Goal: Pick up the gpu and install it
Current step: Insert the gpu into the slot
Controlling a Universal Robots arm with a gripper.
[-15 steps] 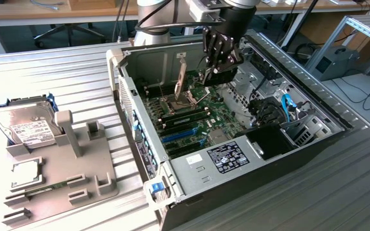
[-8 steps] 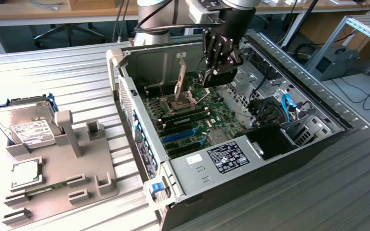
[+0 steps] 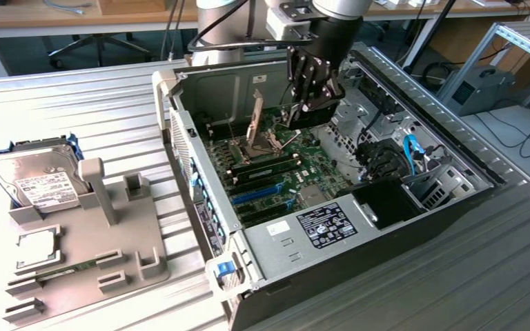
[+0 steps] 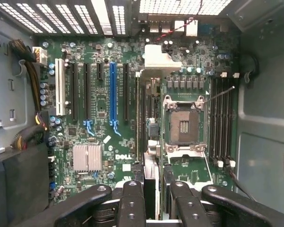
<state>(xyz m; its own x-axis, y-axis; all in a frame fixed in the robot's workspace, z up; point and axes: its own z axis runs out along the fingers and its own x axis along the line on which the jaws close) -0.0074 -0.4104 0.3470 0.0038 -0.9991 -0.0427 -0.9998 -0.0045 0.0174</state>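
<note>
The tool (image 4: 154, 202) is clamped narrow on the gpu (image 4: 151, 142), one finger (image 4: 132, 201) pressed to each flat face. The thin black card stands on edge between them, so its lower edge faces the board. Gripping it by the faces probably leaves the connector edge free to meet a slot. In the exterior view the tool (image 3: 313, 103) hangs inside the open computer case (image 3: 449, 158), and a thin metal strip (image 3: 257, 114), which I take for the card's bracket, points toward the vented rear wall where brackets fasten. Below the card lies the green motherboard (image 4: 99, 109). The card hangs alongside the open CPU socket (image 4: 182, 125) and a few slots away from the long blue slot (image 4: 112, 90). It looks clear of the board and seated in nothing. The case lies on its side with the panel off, which leaves the board open from above. Farther off, toward the exterior view's left, the slatted metal worktop (image 3: 90, 103) carries a grey holder tray (image 3: 81, 241). A silver hard drive (image 3: 35, 176) sits propped in its cradle there, well apart from the case.
</note>
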